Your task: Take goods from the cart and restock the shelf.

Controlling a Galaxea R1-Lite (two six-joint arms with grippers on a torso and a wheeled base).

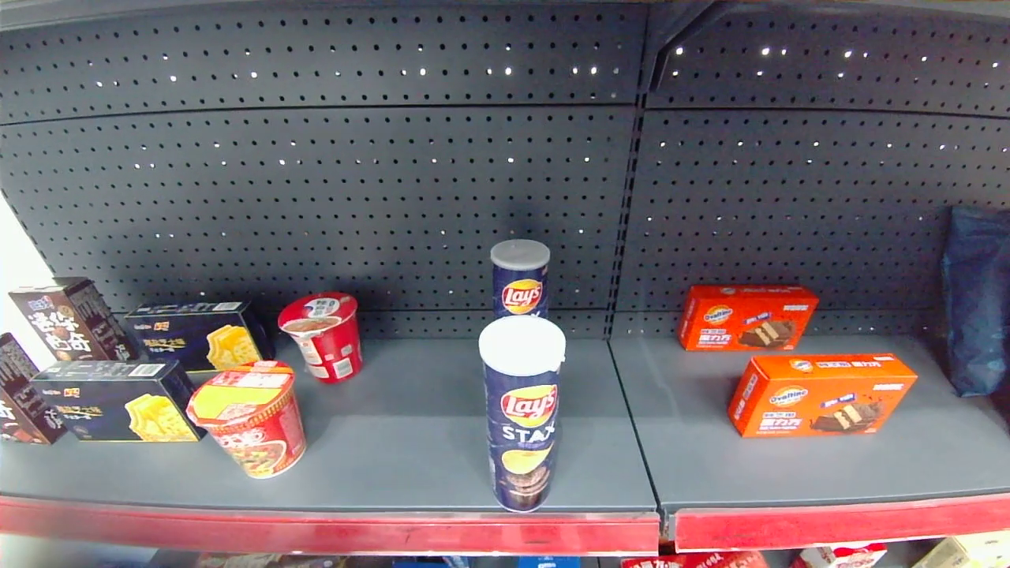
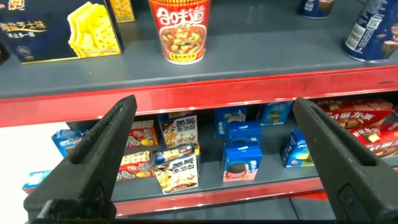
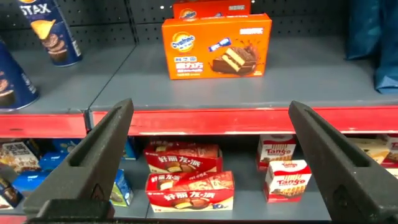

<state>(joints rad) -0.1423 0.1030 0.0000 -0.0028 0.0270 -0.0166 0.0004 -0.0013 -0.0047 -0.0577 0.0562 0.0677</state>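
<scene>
**Both claws empty at the shelf front; next item still to be fetched**

The shelf [image 1: 410, 442] stands directly ahead and is only partly stocked. On its left section are a front cracker box [image 1: 118, 400] and a front noodle cup [image 1: 251, 418], each with a matching item behind it. Further right, a front chip can [image 1: 521, 414] stands near the red lip, and a rear chip can [image 1: 520, 278] stands against the pegboard. On the right section a front orange box [image 1: 821, 393] lies ahead of a second one, with a blue bag [image 1: 974, 300] at the far end.

The left claw [image 2: 214, 102] hangs before the red lip, near the front noodle cup, fingers wide apart and holding nothing. The right claw [image 3: 211, 104] hangs before the right section, facing the front orange box, likewise spread and empty.

Assessment: the work is between placements, since nothing is in hand. The next move calls for turning to the cart, closing on one item and carrying it to the row of its own kind. Bare shelf floor remains on either side of the cans. The front chip can is tall and close to the lip, so it could topple if brushed.
</scene>
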